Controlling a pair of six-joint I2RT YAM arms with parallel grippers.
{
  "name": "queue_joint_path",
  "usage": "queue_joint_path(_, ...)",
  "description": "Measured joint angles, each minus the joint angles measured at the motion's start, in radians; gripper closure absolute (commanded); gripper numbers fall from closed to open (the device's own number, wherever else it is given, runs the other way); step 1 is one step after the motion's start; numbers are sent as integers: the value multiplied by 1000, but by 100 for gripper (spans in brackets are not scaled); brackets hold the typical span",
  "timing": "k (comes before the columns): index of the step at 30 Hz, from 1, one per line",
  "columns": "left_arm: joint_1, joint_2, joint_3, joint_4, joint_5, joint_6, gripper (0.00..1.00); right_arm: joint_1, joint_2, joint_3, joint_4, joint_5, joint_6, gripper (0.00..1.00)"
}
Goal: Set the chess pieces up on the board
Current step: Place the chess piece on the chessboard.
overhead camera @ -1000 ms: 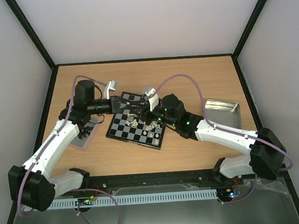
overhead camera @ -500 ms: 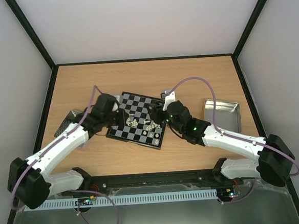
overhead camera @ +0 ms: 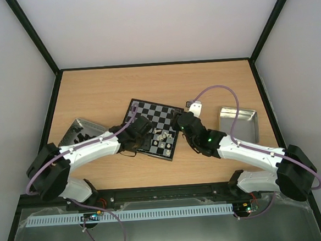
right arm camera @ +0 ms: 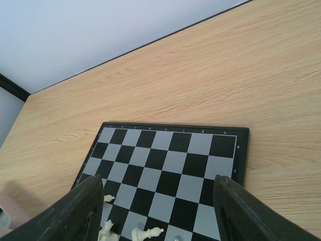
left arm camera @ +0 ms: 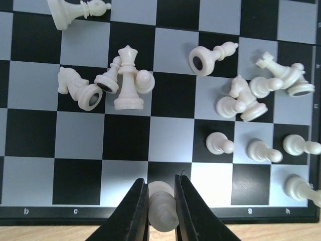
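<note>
Left gripper (left arm camera: 160,187) is clenched on a cream pawn (left arm camera: 163,216) at bottom centre of its wrist view, over the chessboard (left arm camera: 30,150)'s lettered edge row, probably to stand it there. Other cream pieces (left arm camera: 128,80) lie scattered above, mostly toppled. Right gripper (right arm camera: 158,181) hangs spread wide and empty over bare squares.

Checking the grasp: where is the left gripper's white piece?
Left wrist view, bottom centre: the white piece sits in the left gripper, over the lettered edge of the board.
</note>
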Motion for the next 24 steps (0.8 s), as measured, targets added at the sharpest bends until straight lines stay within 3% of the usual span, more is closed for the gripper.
queue_joint_path(11, 0, 72, -43, 82, 14, -8, 87, -5, 1, 0, -3, 7, 21, 40)
queue_joint_path(20, 0, 68, -46, 86, 45, -23, 40, -6, 7, 0, -3, 3, 32, 40)
queue_joint_path(24, 18, 39, -38, 66, 64, -24, 37, -6, 7, 0, -4, 2, 35, 40)
